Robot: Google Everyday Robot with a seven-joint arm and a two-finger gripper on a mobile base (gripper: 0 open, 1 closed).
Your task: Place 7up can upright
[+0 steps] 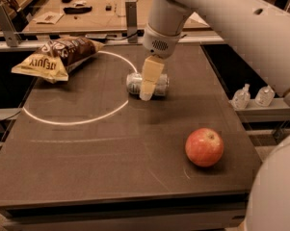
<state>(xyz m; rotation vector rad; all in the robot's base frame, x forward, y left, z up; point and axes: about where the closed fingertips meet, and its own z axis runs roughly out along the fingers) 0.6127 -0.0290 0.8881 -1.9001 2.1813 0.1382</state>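
Tabletop [111, 153]: dark, flat, marked with a white circle [72, 122] on its left half. Item, 7up can [133, 84]: silvery, lying on its side at the right edge of the circle, long axis running left to right, not upright. Item, end effector [146, 93]: pale, hanging from the white arm straight down over the middle of the can and covering its centre; whether it is released or clenched on the can cannot be told from this view. Item, chip bag [58, 57]: brown and yellow, lying on the circle's upper left, well apart from the can. Item, red apple [204, 147]: near the front right corner, well apart from the can. Item, two small clear bottles [241, 97]: on a ledge off the tabletop's right edge. Step in hand, as judged: the approach and grasp of the fallen can; uprighting not yet done. Next move, as judged: secure a firm hold across the can's body, lift it clear, turn it through a quarter turn so that its base faces down, and set it standing on bare surface, clear of bag and apple.
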